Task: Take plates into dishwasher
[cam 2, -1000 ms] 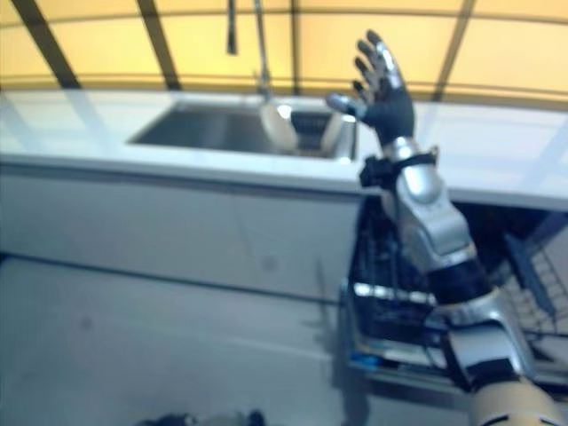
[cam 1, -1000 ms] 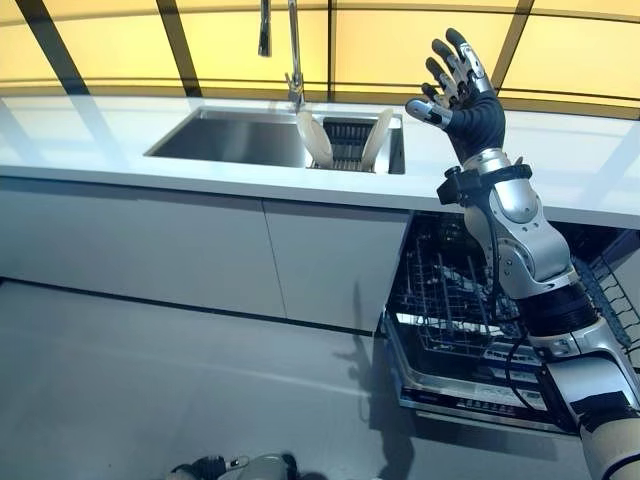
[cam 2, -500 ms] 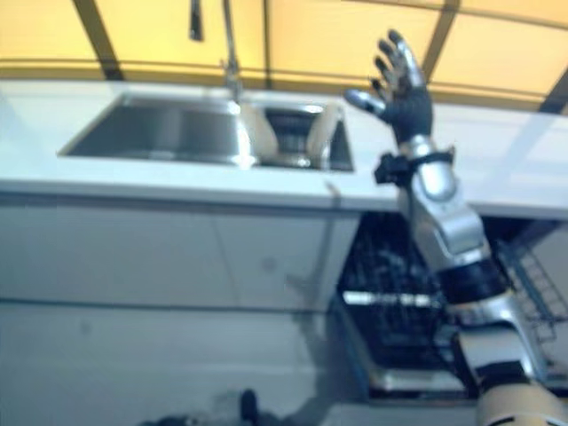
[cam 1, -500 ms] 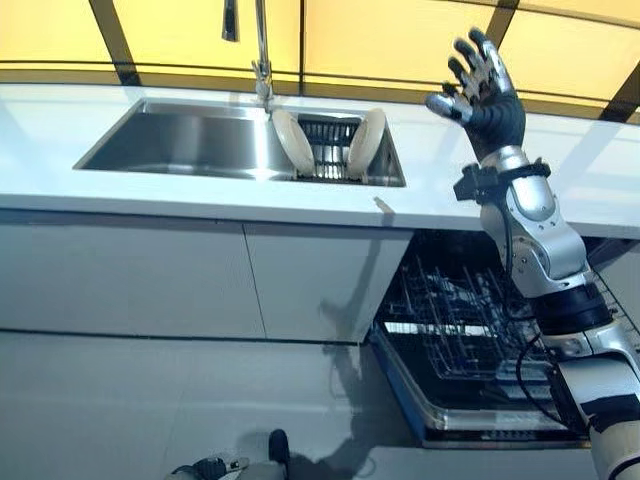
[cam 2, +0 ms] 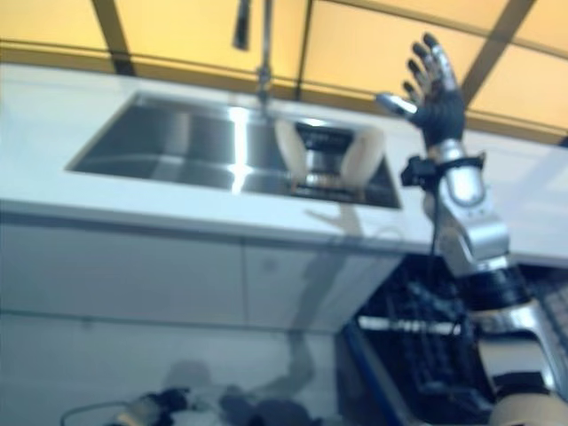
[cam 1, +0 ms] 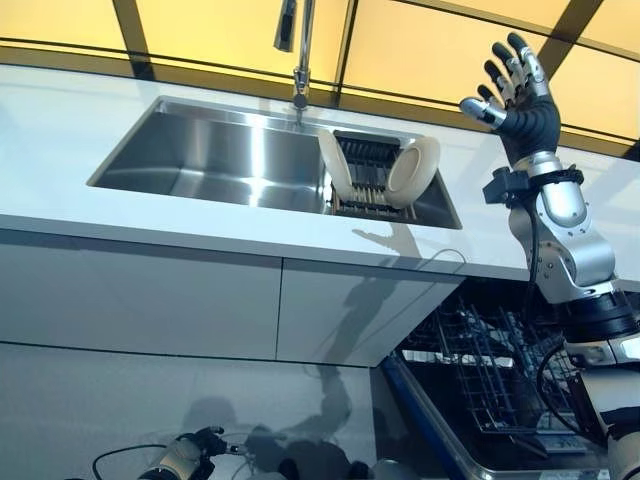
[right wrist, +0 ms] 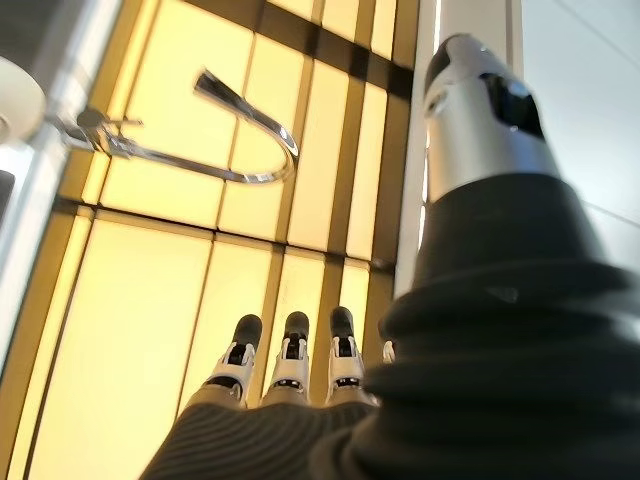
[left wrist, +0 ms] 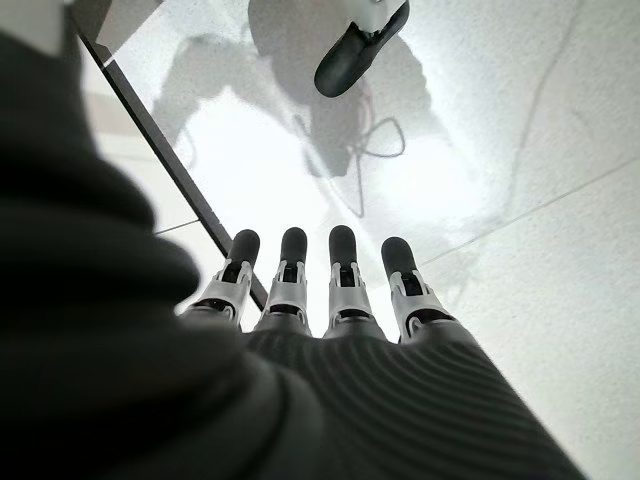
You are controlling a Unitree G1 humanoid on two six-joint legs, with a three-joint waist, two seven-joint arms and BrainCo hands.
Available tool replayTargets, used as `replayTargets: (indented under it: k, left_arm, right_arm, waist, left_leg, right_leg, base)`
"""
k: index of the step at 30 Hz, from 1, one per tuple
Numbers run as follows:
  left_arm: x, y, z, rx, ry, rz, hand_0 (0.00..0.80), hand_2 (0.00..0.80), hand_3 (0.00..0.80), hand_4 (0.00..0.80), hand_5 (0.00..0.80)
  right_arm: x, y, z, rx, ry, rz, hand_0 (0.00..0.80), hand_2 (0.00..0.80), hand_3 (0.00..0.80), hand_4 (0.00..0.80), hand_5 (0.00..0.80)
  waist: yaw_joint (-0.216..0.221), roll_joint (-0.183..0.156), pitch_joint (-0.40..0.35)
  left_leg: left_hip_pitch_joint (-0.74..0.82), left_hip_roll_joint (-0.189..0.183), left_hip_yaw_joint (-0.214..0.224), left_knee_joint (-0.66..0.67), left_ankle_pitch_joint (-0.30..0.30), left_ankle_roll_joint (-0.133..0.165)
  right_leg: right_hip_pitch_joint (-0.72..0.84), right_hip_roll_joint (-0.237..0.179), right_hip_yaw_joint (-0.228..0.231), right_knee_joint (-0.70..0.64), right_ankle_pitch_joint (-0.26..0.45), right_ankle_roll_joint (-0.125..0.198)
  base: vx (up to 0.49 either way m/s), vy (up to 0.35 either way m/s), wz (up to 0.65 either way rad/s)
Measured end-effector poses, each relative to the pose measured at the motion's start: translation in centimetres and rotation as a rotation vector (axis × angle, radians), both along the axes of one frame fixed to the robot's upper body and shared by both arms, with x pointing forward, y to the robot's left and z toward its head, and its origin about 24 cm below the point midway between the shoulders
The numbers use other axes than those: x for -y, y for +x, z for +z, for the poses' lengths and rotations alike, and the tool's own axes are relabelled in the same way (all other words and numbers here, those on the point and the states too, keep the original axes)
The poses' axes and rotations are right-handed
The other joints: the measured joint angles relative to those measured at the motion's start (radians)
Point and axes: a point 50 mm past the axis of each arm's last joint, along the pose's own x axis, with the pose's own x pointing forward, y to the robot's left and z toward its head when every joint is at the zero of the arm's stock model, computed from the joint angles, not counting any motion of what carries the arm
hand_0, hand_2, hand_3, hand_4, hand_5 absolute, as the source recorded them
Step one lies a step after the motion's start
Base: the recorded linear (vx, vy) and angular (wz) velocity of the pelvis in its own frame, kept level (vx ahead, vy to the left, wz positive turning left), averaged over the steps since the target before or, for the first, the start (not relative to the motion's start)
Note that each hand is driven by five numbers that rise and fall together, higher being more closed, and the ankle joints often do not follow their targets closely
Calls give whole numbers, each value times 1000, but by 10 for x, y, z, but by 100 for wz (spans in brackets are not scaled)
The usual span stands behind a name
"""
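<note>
Two white plates stand on edge in a dark dish rack (cam 1: 368, 180) at the right end of the steel sink (cam 1: 220, 160): the left plate (cam 1: 334, 165) and the right plate (cam 1: 413, 171). My right hand (cam 1: 517, 98) is raised above the counter, to the right of the plates, open and empty, fingers spread; its wrist view (right wrist: 290, 365) shows straight fingers. The open dishwasher's wire rack (cam 1: 490, 365) is pulled out below the counter at the lower right. My left hand (left wrist: 342, 290) hangs low over the floor, fingers straight, holding nothing.
A tall faucet (cam 1: 298, 50) rises behind the sink. The white counter (cam 1: 60, 130) runs across the view above grey cabinet fronts (cam 1: 150, 300). The dishwasher door (cam 1: 425, 415) juts out over the floor at the lower right.
The camera has shifted, so the sink and plates look nearer and lie more to the right. My right hand stays raised and open beside the plates. No plate has moved.
</note>
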Motion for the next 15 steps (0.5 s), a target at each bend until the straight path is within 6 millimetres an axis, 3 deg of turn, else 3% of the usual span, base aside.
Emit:
replayTargets:
  k: [2,8,11,15]
  left_arm:
    - [3,-2,-3,-21,-3,11,0,0,0,0,0]
    - [7,-20,-10,-86,-8,10,0,0,0,0,0]
    - [3,-30,-12,-110,-14,39,0,0,0,0,0]
    - [-2,-49,-16,-148,-14,78,0,0,0,0,0]
  right_arm:
    - [1,0,1,1,2,-10,0,0,0,0,0]
    - [11,-2,5,-2,9,-60,0,0,0,0,0]
    - [15,-3,2,-8,9,-92,0,0,0,0,0]
    - [23,-3,-9,-49,16,-162,0,0,0,0,0]
  waist:
    - [-4,0,0]
    - [-13,1,3]
    - [-13,-4,8]
    - [-25,-6,12]
  left_leg:
    - [14,-10,-10,-10,2,3]
    - [58,-43,-52,-31,0,-4]
    - [82,-37,-71,-30,-9,-31]
    - [114,-5,-98,-21,-38,-90]
  right_leg:
    - [0,41,57,-106,54,38]
    - [17,27,154,-283,177,30]
    - [40,11,170,-294,210,28]
    - [80,46,170,-291,300,-15]
  base:
    - [149,-75,-1]
    - [174,-148,21]
    - [227,-269,15]
    - [319,-406,15]
